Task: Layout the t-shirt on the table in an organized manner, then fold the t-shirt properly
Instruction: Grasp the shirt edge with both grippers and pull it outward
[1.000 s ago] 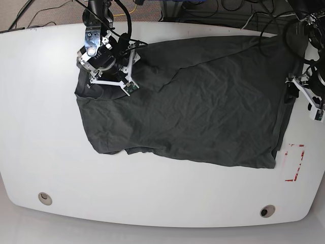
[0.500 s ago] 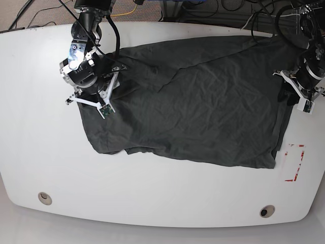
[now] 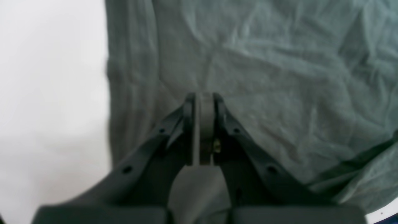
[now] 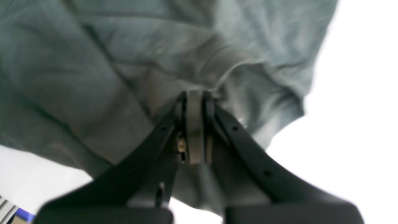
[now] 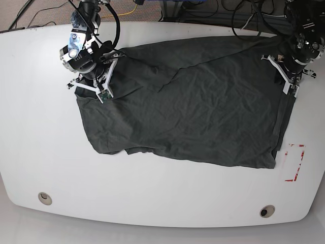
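Covering white table [image 5: 45, 147]: wrinkled charcoal t-shirt [image 5: 193, 109].

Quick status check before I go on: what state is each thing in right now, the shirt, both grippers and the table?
Dark charcoal-grey cotton t-shirt: spread on the table, wrinkled, not folded, far edge creased.
Left gripper: shut, over the shirt's edge; no cloth visibly pinched.
Right gripper: shut, at a bunched fold; hold on cloth unclear.
White smooth table: shirt on top, red tape mark uncovered.
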`<state>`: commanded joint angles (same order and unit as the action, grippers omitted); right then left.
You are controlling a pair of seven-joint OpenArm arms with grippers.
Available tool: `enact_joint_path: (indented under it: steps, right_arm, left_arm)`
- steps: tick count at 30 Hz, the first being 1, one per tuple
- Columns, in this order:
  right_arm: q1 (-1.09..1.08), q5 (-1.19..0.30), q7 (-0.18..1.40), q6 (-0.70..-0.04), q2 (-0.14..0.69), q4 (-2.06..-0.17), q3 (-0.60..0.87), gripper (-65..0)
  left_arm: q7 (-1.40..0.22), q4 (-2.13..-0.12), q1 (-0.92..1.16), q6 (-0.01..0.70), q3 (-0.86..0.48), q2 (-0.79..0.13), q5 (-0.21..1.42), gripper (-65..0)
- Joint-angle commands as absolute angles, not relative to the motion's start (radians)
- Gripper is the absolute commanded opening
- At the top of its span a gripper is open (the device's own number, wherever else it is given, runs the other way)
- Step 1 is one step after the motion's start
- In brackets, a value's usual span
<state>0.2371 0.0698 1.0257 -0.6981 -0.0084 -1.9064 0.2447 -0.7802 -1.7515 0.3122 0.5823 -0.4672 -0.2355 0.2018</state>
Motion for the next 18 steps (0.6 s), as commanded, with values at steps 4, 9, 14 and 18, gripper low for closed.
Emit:
enact_joint_path:
  steps: [4,9,14,18]
  right_arm:
    - [0.237,0.07,0.96,-0.698,-0.002,-1.83,0.246,-64.0]
    - [0.199,0.071,0.894,-0.698,0.002,-1.716,0.305,-63.9]
    - [0.137,0.07,0.872,-0.698,0.044,-1.609,0.323,-63.9]
    - [0.079,0.07,0.814,-0.698,0.076,-1.518,0.329,-63.9]
  left_arm:
    - [-0.78,-1.667,0.278,0.582,-0.418,-0.245,0.202,-63.5]
    - [-0.779,-1.573,0.226,0.582,-0.372,-0.248,0.202,-63.5]
    - [-0.779,-1.5,0.156,0.582,-0.335,-0.248,0.202,-63.5]
    - [-0.779,-1.429,0.087,0.582,-0.302,-0.248,0.202,-63.5]
